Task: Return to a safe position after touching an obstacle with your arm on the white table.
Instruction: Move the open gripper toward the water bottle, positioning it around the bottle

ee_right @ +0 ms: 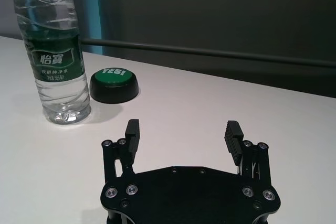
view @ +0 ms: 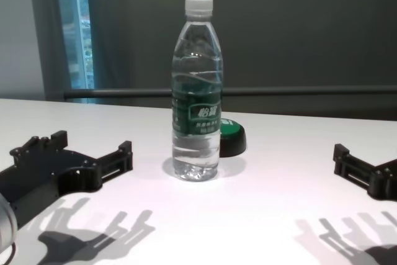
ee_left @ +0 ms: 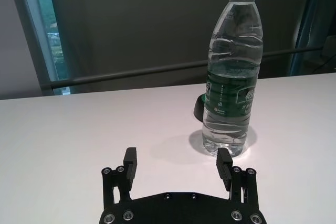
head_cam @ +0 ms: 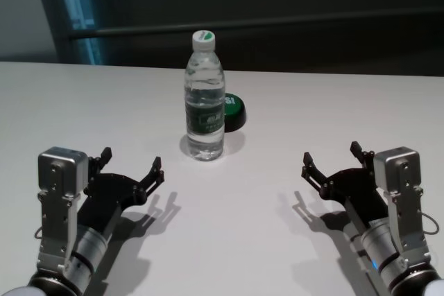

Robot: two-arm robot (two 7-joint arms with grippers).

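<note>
Tabletop first: the white table (head_cam: pixel 277 240) fills the scene, smooth and faintly glossy, with a dark wall and a horizontal rail behind its far edge. Near the middle of it, toward the far side, the obstacle (head_cam: pixel 205 98) stands upright, its long axis vertical and its white screw cap pointing straight up; it is a tall clear plastic water bottle, ribbed, holding water, with a dark green label printed in white characters wrapped around its middle. The left gripper (head_cam: pixel 132 165) hovers low over the near left of the table, fingers spread apart and holding nothing, aimed forward, with the bottle ahead of it and toward the robot's right, clear of its fingertips. The right gripper (head_cam: pixel 331 159) hangs over the near right in mirror pose, fingers likewise parted and empty, well apart from the bottle. Just behind the bottle, to its right, sits a black-based green push button (head_cam: pixel 232 111) lettered "YES!" on top
</note>
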